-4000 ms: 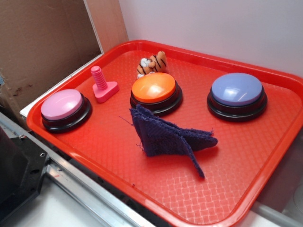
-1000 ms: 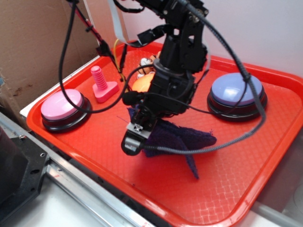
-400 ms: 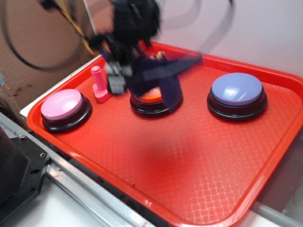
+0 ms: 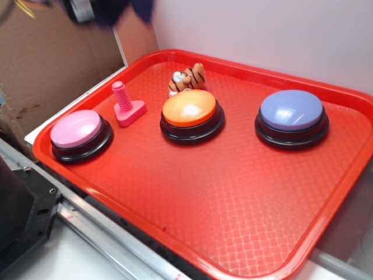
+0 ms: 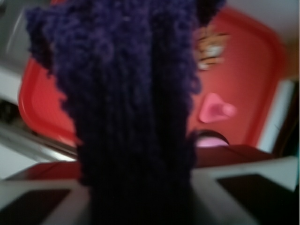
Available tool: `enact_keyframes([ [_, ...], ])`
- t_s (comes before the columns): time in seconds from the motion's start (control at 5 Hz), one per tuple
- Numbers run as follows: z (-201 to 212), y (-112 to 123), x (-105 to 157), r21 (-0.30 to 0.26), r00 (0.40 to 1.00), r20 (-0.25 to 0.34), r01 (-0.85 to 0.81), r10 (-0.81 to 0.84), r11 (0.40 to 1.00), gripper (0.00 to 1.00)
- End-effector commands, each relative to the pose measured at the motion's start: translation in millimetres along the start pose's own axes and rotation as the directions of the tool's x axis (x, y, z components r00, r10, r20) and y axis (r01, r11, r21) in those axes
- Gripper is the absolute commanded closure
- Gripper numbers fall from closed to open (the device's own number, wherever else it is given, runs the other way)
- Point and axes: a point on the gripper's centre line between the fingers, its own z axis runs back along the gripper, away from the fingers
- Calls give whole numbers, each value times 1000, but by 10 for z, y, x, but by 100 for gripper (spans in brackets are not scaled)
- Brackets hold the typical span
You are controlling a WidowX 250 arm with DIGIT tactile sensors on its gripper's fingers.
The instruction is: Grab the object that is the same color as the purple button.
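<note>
Claw point(image 5: 136, 206) is clamped on the navy-purple cloth point(image 5: 126, 108) — it fills the wrist view, hanging between the two fingers point(image 5: 42, 199), high above the red tray point(image 4: 245, 192). In the exterior view only a blurred dark scrap shows at the top edge, beyond the tray's far-left corner. On the tray: purple button point(image 4: 291, 112), orange button point(image 4: 191, 109), pink button point(image 4: 78, 129), pink bolt point(image 4: 126, 106), tiger toy point(image 4: 187, 78) — all clear of the claw.
</note>
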Motion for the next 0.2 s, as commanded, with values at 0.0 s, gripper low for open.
enact_keyframes([
  [0.0, 902, -416, -221, 122, 981, 127, -164, 148, 979, 100],
])
